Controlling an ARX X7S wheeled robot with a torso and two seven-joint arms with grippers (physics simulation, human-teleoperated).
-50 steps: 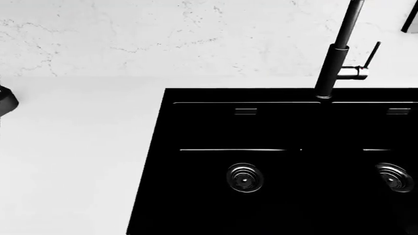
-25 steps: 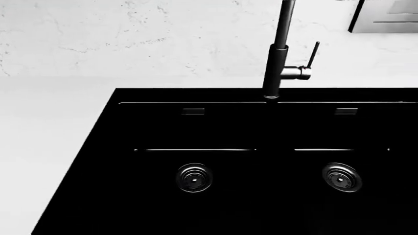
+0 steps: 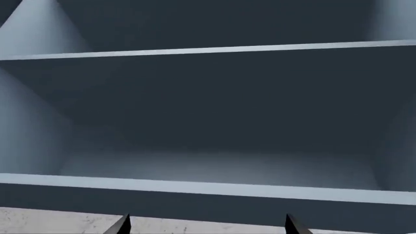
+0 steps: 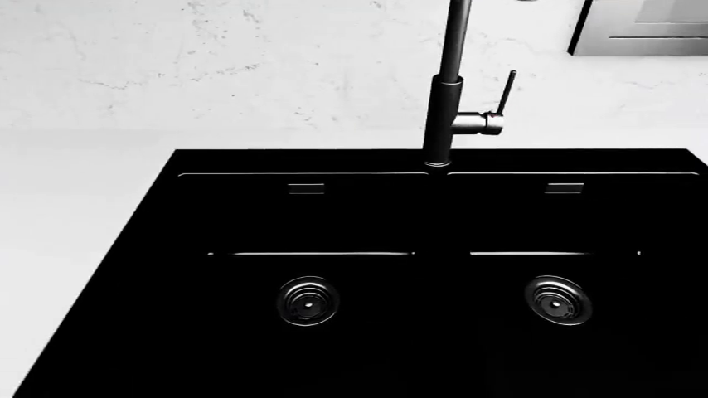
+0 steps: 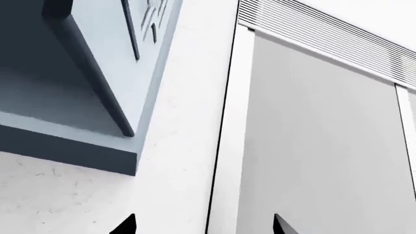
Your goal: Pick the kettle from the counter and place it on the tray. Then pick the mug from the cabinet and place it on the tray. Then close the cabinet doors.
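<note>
**Head cam over sink; both hands open, aimed at cabinet and wall**

Head view looked straight down on the black double sink (image 4: pixel 366 332), which filled most of the frame, set into the white tabletop (image 4: pixel 66 207). Tabletop showed along the left side and as a strip behind the sink. Two round drains: left drain (image 4: pixel 307 300) lower centre-left, right drain (image 4: pixel 556 299) lower centre-right. Dark faucet (image 4: pixel 443 108) rose from the sink's back edge at upper centre, w/ a side lever pointing right. Veined marble wall (image 4: pixel 221 66) ran across the top. A grey panel corner (image 4: pixel 642 25) sat in the upper right, too cropped to identify. No arms or hands in this view.

Kettle, tray, mug: not visible in any of the three views, so location can't be told.

Left wrist view: left hand (image 3: pixel 206 225) showed only as two dark fingertips at the bottom edge, well apart, nothing between them, so open. Ahead of it, an open blue-grey cabinet interior (image 3: pixel 208 117) w/ one shelf (image 3: pixel 208 49) across the upper part and the lower front edge just above the tips. Compartments bare as far as seen.

Right wrist view: right hand (image 5: pixel 202 225) likewise two dark tips at the bottom edge, spread, holding nothing. Cabinet's outer corner (image 5: pixel 97 122) occupied the upper left; a white wall panel (image 5: pixel 325 146) w/ a slatted vent strip (image 5: pixel 325 39) filled the right.
</note>
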